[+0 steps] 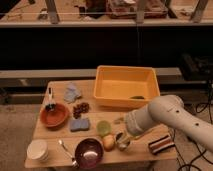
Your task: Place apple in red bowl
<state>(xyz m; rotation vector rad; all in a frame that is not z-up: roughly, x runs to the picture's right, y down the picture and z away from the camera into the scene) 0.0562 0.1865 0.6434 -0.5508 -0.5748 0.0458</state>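
Observation:
The apple [108, 142], small and yellow-orange, sits near the table's front edge between the shiny purple bowl [89, 152] and a small metal cup [122, 142]. The red bowl [54, 115], terracotta and shallow, stands at the table's left with a small dark-and-white thing on its far rim. My gripper [122, 136] hangs from the white arm [160, 116], which reaches in from the right. It is well above the table by the metal cup, just right of the apple and far right of the red bowl. The arm hides part of the cup.
A large yellow bin [127, 86] stands at the back right. A pale green round object [103, 127], blue sponge [79, 124], grapes [81, 107], blue cloth [72, 92], white bowl [37, 149], spoon [65, 150] and a striped object [161, 144] lie around.

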